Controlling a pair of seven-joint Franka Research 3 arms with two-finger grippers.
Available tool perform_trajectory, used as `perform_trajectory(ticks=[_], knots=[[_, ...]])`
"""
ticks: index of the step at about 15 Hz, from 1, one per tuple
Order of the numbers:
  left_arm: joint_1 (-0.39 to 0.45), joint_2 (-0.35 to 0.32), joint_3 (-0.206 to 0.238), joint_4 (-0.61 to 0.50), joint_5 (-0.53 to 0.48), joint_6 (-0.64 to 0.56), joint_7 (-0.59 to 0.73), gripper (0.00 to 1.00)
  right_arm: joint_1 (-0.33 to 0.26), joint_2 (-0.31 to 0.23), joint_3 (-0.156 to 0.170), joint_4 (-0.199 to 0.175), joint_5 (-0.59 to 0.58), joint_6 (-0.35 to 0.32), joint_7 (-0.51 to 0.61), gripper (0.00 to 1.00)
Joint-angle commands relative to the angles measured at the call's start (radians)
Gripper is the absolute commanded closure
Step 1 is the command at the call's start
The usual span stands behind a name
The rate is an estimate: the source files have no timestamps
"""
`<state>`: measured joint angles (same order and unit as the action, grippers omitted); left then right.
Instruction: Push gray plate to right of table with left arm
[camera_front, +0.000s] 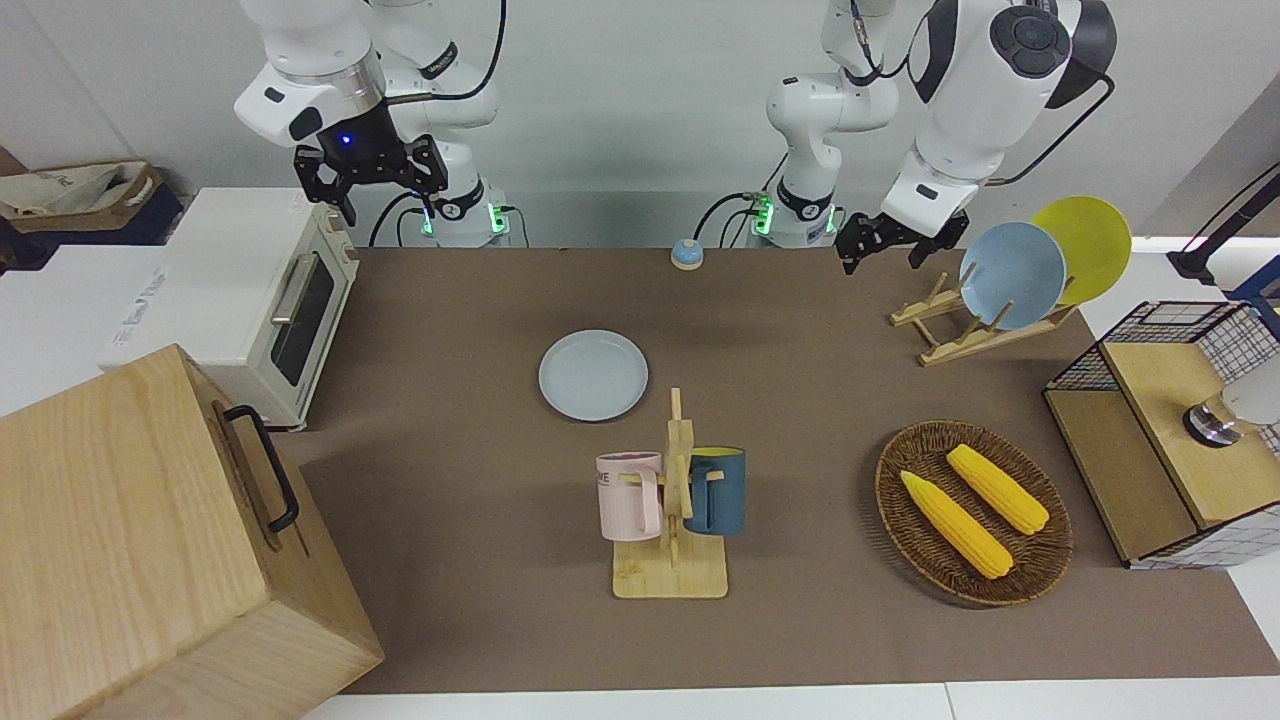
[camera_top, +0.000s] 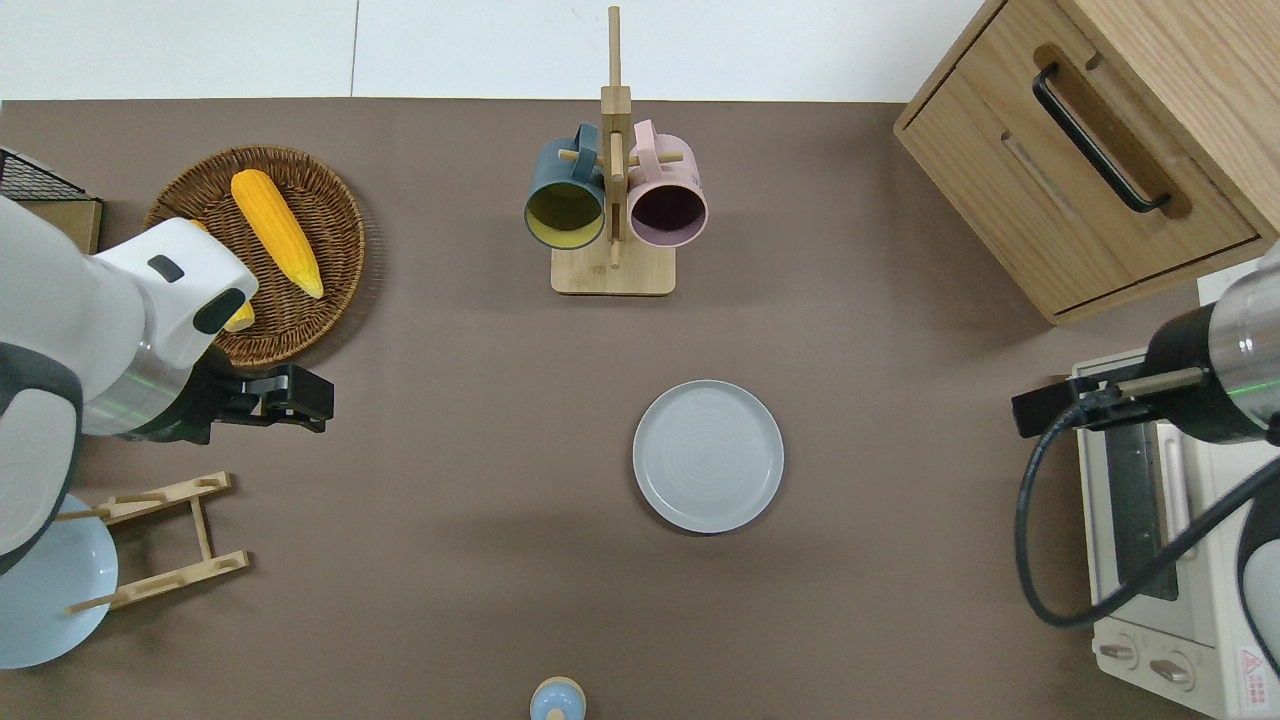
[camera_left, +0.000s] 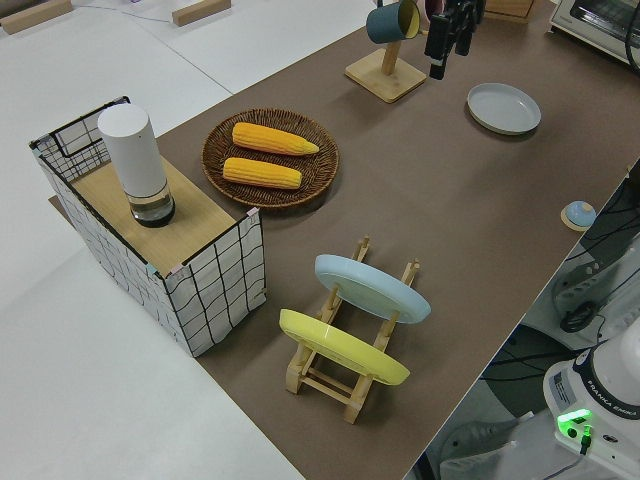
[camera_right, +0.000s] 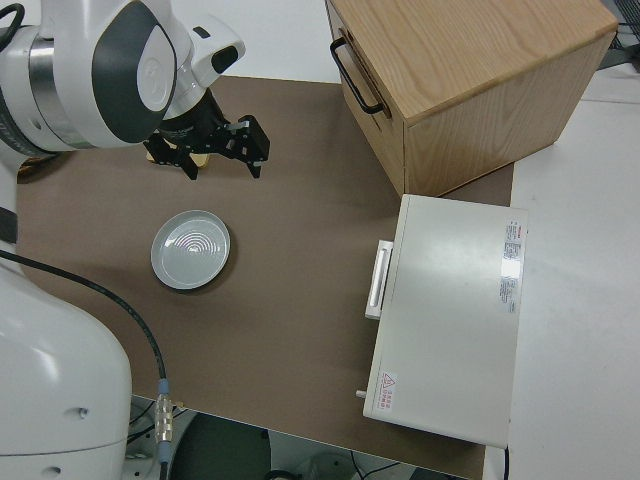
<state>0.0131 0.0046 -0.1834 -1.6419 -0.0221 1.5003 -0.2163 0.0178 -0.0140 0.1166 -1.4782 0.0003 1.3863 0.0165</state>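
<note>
The gray plate (camera_top: 708, 456) is lying flat, rim up, mid-table (camera_top: 450, 500), slightly toward the right arm's end, nearer the robots than the mug rack (camera_top: 614, 200). The left gripper (camera_top: 300, 392) is hanging well apart from it, over bare table just beside the corn basket (camera_top: 330, 210), fingers spread open. The right arm is sitting parked, its jaws open.

My left arm (camera_top: 70, 370) reached in bent at the elbow, its wrist tipped down, and the left gripper (camera_front: 893, 240) hung in the air off the table surface with its black fingers (camera_top: 300, 392) spread apart, holding nothing. My right arm (camera_front: 320, 70) was parked, its gripper (camera_front: 372, 175) pointing down with the fingers apart and empty.
</note>
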Motion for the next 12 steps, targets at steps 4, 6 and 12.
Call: perform_trajectory(ticks=[4,6,12], knots=[[0.027,0.02,0.013,0.065,-0.007,-0.023,0.115,0.0,-0.019,-0.003,0.014,0.009,0.004,-0.013,0.013,0.017],[0.039,0.026,0.013,0.08,-0.007,-0.023,0.129,0.0,-0.019,-0.003,0.014,0.009,0.006,-0.013,0.013,0.017],[0.048,0.031,0.01,0.102,-0.007,-0.023,0.138,0.0,-0.019,-0.003,0.014,0.009,0.006,-0.013,0.013,0.017]])
